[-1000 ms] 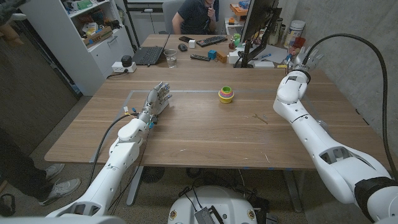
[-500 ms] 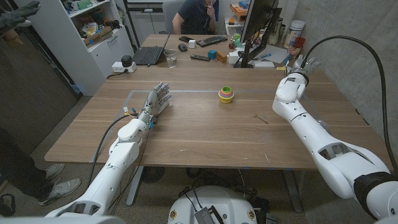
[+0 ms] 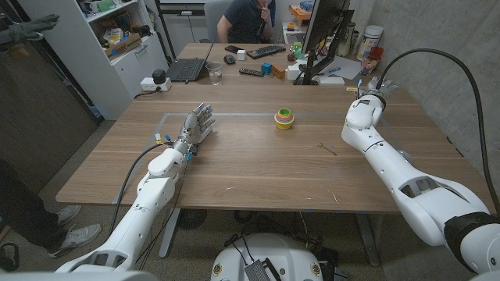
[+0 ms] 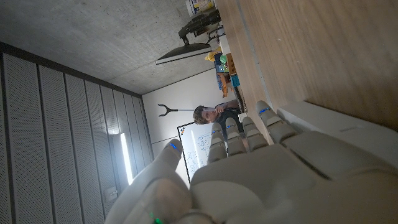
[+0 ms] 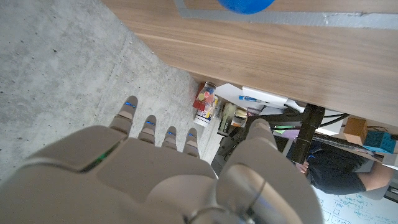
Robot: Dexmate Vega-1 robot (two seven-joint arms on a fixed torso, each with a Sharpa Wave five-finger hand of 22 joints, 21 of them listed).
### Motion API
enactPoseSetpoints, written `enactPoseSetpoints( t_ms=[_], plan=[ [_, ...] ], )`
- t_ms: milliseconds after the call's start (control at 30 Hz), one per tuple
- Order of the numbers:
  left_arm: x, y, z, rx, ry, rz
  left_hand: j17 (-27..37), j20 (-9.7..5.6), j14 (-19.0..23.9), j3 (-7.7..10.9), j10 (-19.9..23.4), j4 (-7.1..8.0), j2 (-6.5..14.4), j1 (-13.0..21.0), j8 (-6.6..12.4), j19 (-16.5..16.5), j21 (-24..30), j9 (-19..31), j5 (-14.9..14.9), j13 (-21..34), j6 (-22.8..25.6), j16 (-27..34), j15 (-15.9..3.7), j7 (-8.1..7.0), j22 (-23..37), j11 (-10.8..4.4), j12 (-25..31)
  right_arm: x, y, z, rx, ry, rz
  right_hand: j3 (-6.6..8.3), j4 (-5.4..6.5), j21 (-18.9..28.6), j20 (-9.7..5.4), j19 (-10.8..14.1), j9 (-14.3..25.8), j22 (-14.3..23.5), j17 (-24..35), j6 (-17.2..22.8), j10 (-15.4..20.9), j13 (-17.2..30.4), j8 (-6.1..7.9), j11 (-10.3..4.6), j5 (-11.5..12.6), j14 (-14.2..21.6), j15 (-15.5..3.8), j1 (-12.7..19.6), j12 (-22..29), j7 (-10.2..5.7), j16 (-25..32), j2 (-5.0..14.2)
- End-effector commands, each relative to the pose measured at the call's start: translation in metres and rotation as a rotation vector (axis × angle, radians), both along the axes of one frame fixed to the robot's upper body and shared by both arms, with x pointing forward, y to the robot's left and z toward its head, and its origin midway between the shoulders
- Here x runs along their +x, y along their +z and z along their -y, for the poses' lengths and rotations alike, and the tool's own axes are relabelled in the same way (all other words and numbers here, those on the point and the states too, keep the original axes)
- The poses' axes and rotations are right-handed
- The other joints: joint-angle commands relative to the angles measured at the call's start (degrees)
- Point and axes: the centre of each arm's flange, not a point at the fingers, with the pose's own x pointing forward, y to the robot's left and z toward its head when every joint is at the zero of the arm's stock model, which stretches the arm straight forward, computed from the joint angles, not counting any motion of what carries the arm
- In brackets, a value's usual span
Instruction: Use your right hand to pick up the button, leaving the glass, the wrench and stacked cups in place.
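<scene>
The stacked cups (image 3: 283, 119), in bright colours, stand at the table's far middle. A clear glass (image 3: 215, 73) stands farther back beside a laptop. A thin small wrench (image 3: 329, 148) lies right of centre. A round blue button (image 5: 245, 5) lies on the wood by a grey tape line, beyond my right hand's fingertips. My right hand (image 3: 382, 83) hovers at the table's far right, well away from the cups, fingers spread (image 5: 168, 140) and holding nothing. My left hand (image 3: 197, 125) stands at the left with its fingers apart (image 4: 249, 134), nothing in it.
A laptop (image 3: 187, 69), remotes, a keyboard and a monitor (image 3: 324, 31) crowd the far desk, where a person (image 3: 246, 19) sits. Grey tape (image 3: 234, 114) marks a rectangle on the table. A concrete wall stands close on the right.
My right wrist has turned slightly and the hand has come down a little toward the table. The left arm, cups, glass and wrench have stayed put.
</scene>
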Motion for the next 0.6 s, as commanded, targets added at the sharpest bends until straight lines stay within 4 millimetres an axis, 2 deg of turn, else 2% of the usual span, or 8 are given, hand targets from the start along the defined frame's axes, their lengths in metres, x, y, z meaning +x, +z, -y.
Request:
enactPoseSetpoints(
  t_ms=[33,333,467,600],
  plan=[
    [0.002,0.000,0.001,0.000,-0.004,-0.002,0.24,0.27,0.04,-0.28,0.08,-0.14,-0.20,-0.20,0.20,0.62,-0.06,0.27,0.38,0.30,0.20,0.40,-0.35,-0.15,0.12,-0.26,0.21,0.007,-0.011,-0.001,0.012,0.007,-0.055,-0.05,-0.17,0.42,0.12,1.29,0.13,0.21,-0.09,1.47,1.34,-0.07,0.50,-0.05,0.33,1.05,0.13,0.60,0.48,-0.21,0.36,-0.41],
    [0.001,0.000,0.000,0.000,-0.005,0.000,0.24,0.23,0.02,-0.30,0.06,-0.16,-0.22,-0.21,0.20,0.57,-0.13,0.27,0.38,0.30,0.18,0.40,-0.35,-0.16,0.12,-0.28,0.21,0.011,-0.017,-0.001,0.034,0.008,-0.093,-0.05,-0.28,0.54,0.13,2.09,0.13,0.21,-0.13,2.11,1.77,-0.09,0.58,0.07,0.37,1.40,0.35,0.82,0.45,-0.11,0.36,-0.33],
    [0.002,0.000,0.000,0.001,-0.005,-0.002,0.24,0.27,0.02,-0.31,0.06,-0.16,-0.23,-0.21,0.20,0.56,-0.16,0.27,0.38,0.30,0.16,0.39,-0.36,-0.18,0.12,-0.21,0.22,0.013,-0.020,-0.001,0.030,0.013,-0.106,-0.07,-0.59,1.11,0.09,4.76,0.15,0.30,-0.22,4.01,3.98,-0.11,0.87,0.36,0.44,3.86,0.01,1.39,0.81,-0.08,0.96,-0.19],
    [0.002,-0.001,0.000,0.004,-0.009,-0.004,0.24,0.26,-0.01,-0.32,0.08,-0.16,-0.24,-0.21,0.20,0.56,-0.18,0.27,0.38,0.30,0.16,0.39,-0.39,-0.23,0.13,-0.23,0.23,0.016,-0.024,-0.001,0.035,0.017,-0.119,-0.08,-0.75,1.48,0.08,6.29,0.15,0.36,-0.25,4.77,5.02,-0.12,0.92,0.50,0.46,5.14,-0.47,1.70,0.95,0.11,1.27,-0.13]
  ],
)
